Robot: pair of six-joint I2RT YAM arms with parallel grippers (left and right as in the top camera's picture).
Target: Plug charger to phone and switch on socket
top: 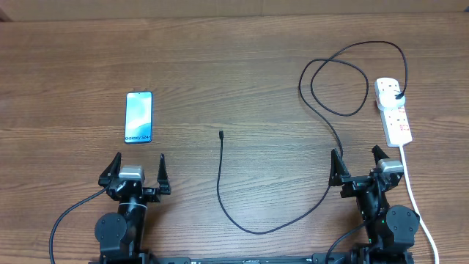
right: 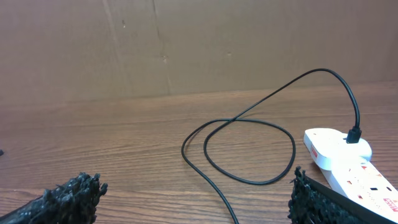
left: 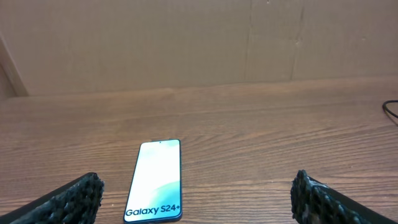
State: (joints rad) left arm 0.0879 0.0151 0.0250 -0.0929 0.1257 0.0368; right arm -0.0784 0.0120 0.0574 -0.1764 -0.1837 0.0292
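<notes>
The phone [top: 138,116] lies flat at the left, light blue screen up with "Galaxy S24+" text; the left wrist view shows the phone [left: 155,180] just ahead. My left gripper [top: 138,163] stands open just short of it, empty. The charger cable [top: 222,183] runs from its small tip [top: 221,134] at mid-table down in a loop, up past my right gripper, and coils to its black plug [top: 398,96] seated in the white socket [top: 393,111] at the far right. My right gripper [top: 357,157] is open, the cable [right: 249,177] passing below its fingers on the table.
The socket's thick white cord [top: 418,205] trails toward the front right edge beside the right arm. A brown cardboard wall [right: 199,43] backs the wooden table [top: 234,59].
</notes>
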